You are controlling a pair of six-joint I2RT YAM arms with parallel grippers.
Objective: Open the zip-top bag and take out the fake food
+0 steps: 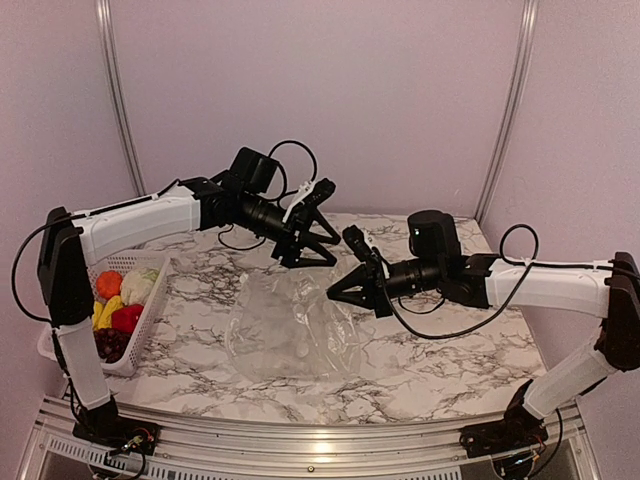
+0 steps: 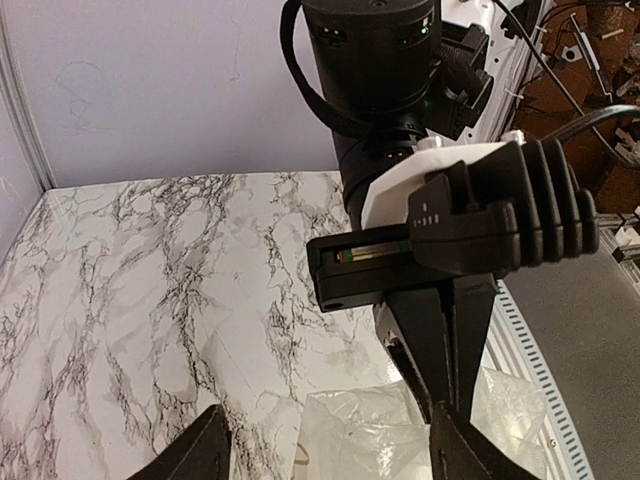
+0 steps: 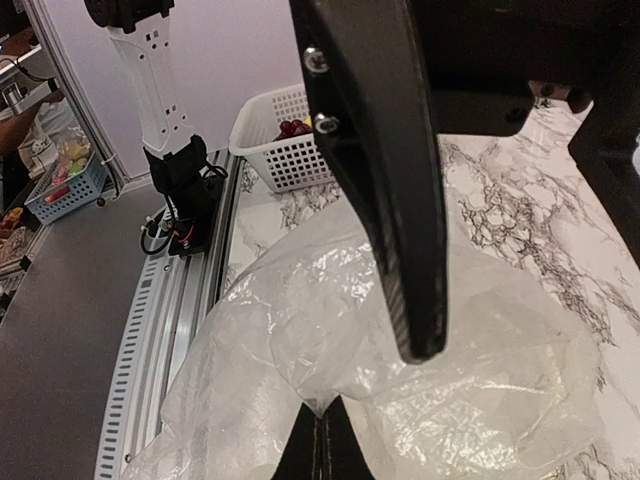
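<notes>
Robotics lab booth: plain partition walls (image 1: pixel 300 80) with aluminium posts (image 1: pixel 507 110) behind the left claw (image 1: pixel 312 252), marble-print tabletop (image 1: pixel 450 350) beneath it.

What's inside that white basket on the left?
The basket holds an orange toy fruit, a cream lump, a yellow piece, a red one and dark grapes. Anything beneath them is hidden; the arm covers the basket's left edge.

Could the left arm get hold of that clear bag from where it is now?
Probably yes: the left arm holds its jaws open above the zip-top bag, at its far edge, with nothing between.
</notes>
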